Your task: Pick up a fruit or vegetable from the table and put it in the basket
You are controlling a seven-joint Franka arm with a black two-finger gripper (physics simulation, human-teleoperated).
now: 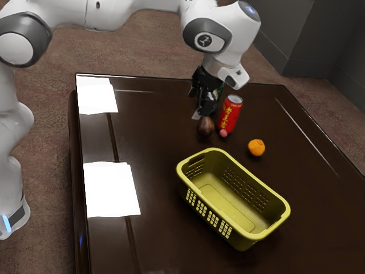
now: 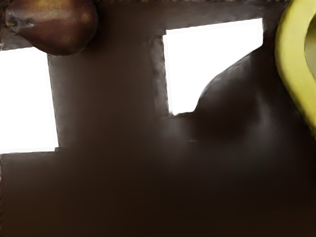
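Pointing the gripper (image 1: 205, 108) down close to the dark pear-shaped fruit (image 1: 206, 127) – can't tell how far open, nor whether holding anything. Can see that fruit at the table (image 1: 154, 142), near the red can (image 1: 230, 115) and small pinkish ball (image 1: 223, 133). Can also see the orange (image 1: 256, 148) – apart from both the can and the yellow-green basket (image 1: 214, 151).

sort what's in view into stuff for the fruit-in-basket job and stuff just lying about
For the job:
- hand
- basket
- dark fruit or orange

Just lying about:
- red can
- pink ball, unless it's fruit; I can't tell
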